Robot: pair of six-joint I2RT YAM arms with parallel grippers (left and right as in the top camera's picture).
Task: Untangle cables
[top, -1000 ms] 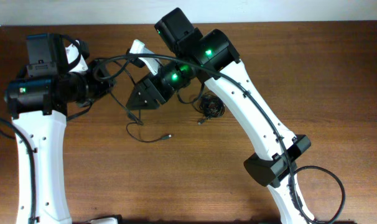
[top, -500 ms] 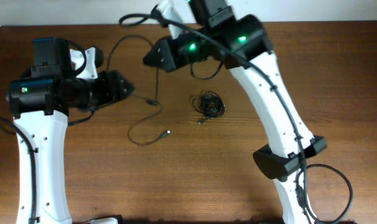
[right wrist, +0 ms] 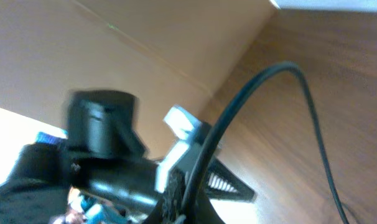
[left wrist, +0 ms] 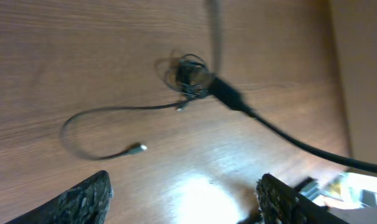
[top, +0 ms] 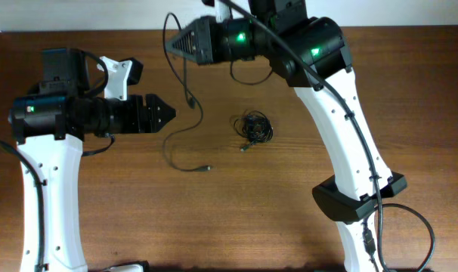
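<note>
A small dark tangle of cables [top: 253,127] lies on the wooden table's middle; it also shows in the left wrist view [left wrist: 188,71]. One thin black cable [top: 190,91] hangs from my right gripper [top: 176,43], raised near the table's far edge. It curves down to the table and ends in a silver-tipped plug [top: 206,168]. In the right wrist view that cable [right wrist: 282,67] runs up from my shut right gripper [right wrist: 188,208]. My left gripper [top: 168,115] stands open left of the hanging cable, and nothing shows between its fingers in its own view [left wrist: 185,186]. The plug tip [left wrist: 137,147] lies ahead of it.
The far table edge and a pale wall [top: 410,13] run along the top. The left arm's body [top: 47,113] fills the left side. The right arm's base and its thick black lead [top: 399,219] sit at the lower right.
My right gripper shut on one cable and carried it up toward the far edge, drawing it out long. My left gripper opened and moved right. The tangle stayed put.
</note>
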